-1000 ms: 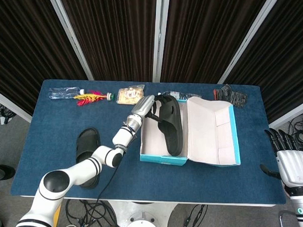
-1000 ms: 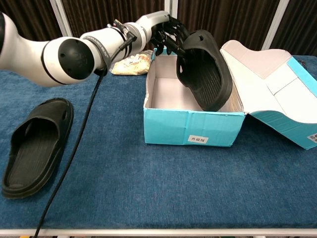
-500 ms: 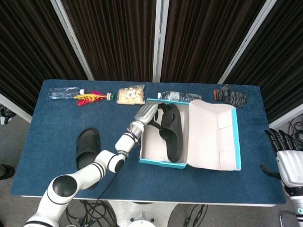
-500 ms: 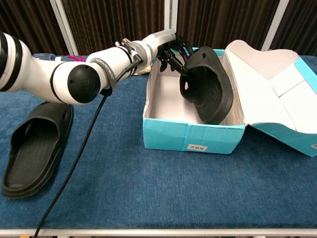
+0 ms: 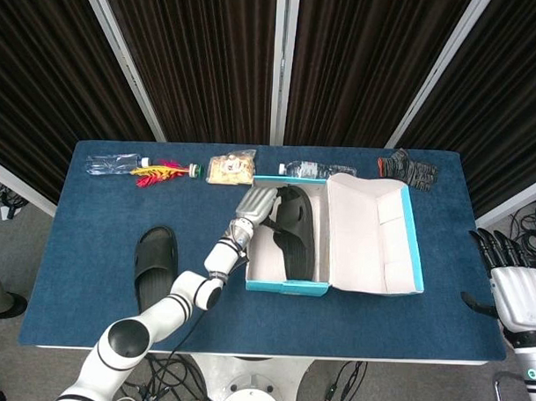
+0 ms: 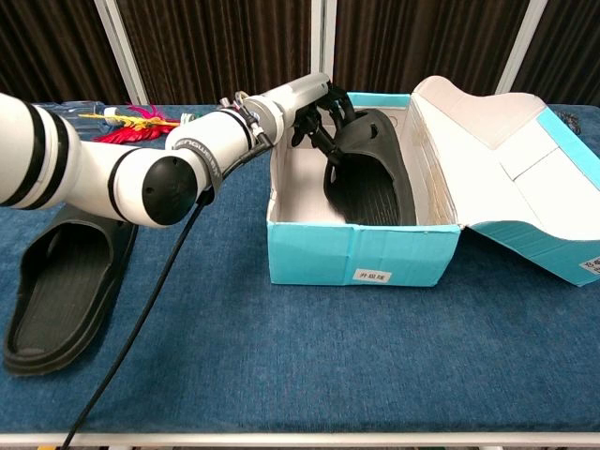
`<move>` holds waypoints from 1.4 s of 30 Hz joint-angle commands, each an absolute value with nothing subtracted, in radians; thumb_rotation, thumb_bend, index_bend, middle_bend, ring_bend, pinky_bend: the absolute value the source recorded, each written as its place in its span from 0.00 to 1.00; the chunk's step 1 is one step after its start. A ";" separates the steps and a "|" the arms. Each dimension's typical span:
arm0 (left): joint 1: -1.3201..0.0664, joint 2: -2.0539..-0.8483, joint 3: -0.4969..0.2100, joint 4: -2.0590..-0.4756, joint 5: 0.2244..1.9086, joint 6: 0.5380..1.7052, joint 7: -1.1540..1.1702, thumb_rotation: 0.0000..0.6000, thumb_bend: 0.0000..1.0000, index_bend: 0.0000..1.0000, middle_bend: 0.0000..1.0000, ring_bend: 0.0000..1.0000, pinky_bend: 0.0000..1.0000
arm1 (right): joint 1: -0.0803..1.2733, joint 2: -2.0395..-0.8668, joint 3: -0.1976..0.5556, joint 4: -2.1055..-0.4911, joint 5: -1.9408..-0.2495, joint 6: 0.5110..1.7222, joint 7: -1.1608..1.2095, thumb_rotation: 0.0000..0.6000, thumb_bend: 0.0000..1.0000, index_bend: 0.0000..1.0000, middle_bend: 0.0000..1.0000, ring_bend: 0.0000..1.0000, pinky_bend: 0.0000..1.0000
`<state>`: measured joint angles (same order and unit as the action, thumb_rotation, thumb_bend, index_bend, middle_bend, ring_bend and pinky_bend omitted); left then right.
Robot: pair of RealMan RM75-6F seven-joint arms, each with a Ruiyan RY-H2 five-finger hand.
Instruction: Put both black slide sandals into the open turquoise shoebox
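One black slide sandal (image 5: 293, 232) lies inside the open turquoise shoebox (image 5: 287, 286), leaning along its right side; the chest view shows this sandal (image 6: 370, 178) sunk below the box rim (image 6: 361, 253). My left hand (image 5: 259, 203) reaches over the box's far left corner and grips the sandal's strap end, seen as the hand (image 6: 314, 108) in the chest view. The second black sandal (image 5: 154, 267) lies flat on the blue table left of the box, sole down (image 6: 66, 281). My right hand (image 5: 512, 279) hangs open off the table's right edge, holding nothing.
The box lid (image 5: 372, 235) lies flipped open to the right. Along the table's far edge sit a clear bottle (image 5: 115, 164), a red and yellow item (image 5: 161, 172), a snack bag (image 5: 231, 168), another bottle (image 5: 309, 169) and a dark glove (image 5: 408, 168).
My left hand has lowered the sandal from above the rim down into the box. The box has shifted slightly left. The right hand and the other sandal have not moved.
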<state>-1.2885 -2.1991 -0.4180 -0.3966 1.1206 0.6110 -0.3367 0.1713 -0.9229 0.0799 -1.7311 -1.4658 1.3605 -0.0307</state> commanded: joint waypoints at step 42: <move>-1.078 -1.600 -0.408 -1.317 0.772 0.702 0.278 1.00 0.00 0.00 0.00 0.00 0.08 | 0.159 -0.915 0.068 -1.725 -1.501 1.384 0.004 1.00 0.08 0.00 0.06 0.00 0.13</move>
<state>-1.1384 -1.7658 -0.4174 -1.1162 0.8879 0.6410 0.1695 0.1598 -0.9154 0.0688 -1.7255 -1.4996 1.3836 0.0032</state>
